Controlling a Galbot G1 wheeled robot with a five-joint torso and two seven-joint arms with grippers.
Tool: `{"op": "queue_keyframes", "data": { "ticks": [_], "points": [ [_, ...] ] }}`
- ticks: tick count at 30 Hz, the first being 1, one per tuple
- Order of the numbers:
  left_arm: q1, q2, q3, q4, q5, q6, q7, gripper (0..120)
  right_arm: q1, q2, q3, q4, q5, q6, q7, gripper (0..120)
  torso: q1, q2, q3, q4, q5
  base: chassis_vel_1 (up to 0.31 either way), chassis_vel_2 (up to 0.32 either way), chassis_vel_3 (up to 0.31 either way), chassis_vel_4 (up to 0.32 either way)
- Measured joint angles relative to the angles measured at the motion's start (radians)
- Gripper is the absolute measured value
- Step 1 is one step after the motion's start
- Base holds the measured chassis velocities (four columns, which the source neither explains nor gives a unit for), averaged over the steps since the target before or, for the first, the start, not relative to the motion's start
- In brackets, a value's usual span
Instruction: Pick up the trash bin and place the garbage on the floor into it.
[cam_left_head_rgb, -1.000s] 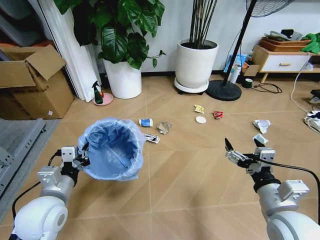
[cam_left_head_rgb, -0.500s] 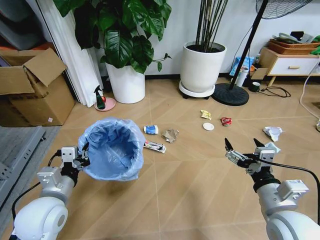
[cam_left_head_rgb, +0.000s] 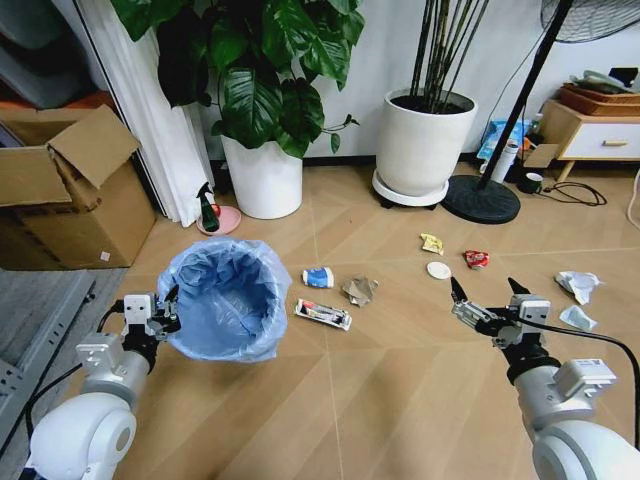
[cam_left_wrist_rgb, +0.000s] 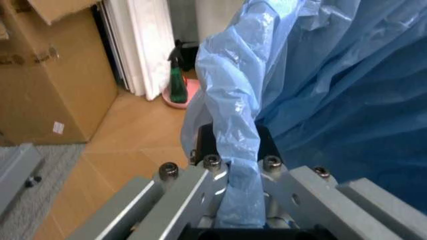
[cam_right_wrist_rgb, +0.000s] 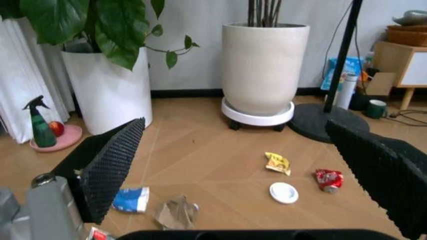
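bin held up by its rim, litter scattered ahead on the floor

the left end effector (cam_left_head_rgb: 166, 312) is pinched on the near rim of the trash bin (cam_left_head_rgb: 228, 298), the light-blue liner bunched between its fingers (cam_left_wrist_rgb: 213, 172), so the bin hangs off the floor (cam_left_head_rgb: 400, 400) with its mouth open and facing up, ready to receive. the right end effector (cam_left_head_rgb: 489, 300) hovers above bare floor with its fingers spread wide and nothing in them, free for picking. the garbage lies ahead between the arms: a blue-white wrapper (cam_left_head_rgb: 318, 277), brown crumpled paper (cam_left_head_rgb: 359, 291) and a flat packet (cam_left_head_rgb: 322, 314) near the bin, then a yellow wrapper (cam_left_head_rgb: 431, 243), a white round lid (cam_left_head_rgb: 438, 270), a red wrapper (cam_left_head_rgb: 476, 259) and white tissues (cam_left_head_rgb: 578, 285) farther right.
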Motion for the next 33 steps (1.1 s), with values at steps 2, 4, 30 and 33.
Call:
{"op": "queue_keyframes", "data": {
  "ticks": [2, 4, 30, 33],
  "points": [
    [0.0, 0.0, 0.0, 0.0, 0.0, 0.0, 0.0, 0, 0.0, 0.0, 0.0, 0.0, 0.0, 0.0, 0.0, 100, 0.0, 0.0, 0.0, 0.0, 0.0, -0.067, 0.192, 0.075, -0.198],
    [0.0, 0.0, 0.0, 0.001, 0.001, -0.001, 0.002, 0, 0.0, 0.0, 0.0, 0.0, 0.0, -0.001, -0.001, 100, 0.0, 0.0, 0.0, 0.0001, -0.0008, -0.066, 0.185, 0.083, -0.18],
    [0.002, -0.012, 0.001, 0.008, 0.007, -0.006, 0.007, 0, 0.012, -0.005, -0.023, -0.074, -0.004, -0.009, 0.032, 100, 0.0, 0.0, 0.0, -0.0004, -0.0006, -0.142, 0.14, 0.146, -0.137],
    [0.004, -0.014, 0.0, 0.01, 0.007, -0.006, 0.006, 0, 0.031, -0.014, -0.03, -0.118, 0.002, -0.011, 0.033, 100, 0.0, 0.0, 0.0, -0.0002, -0.0001, -0.003, -0.011, -0.018, -0.008]
  ]
}}
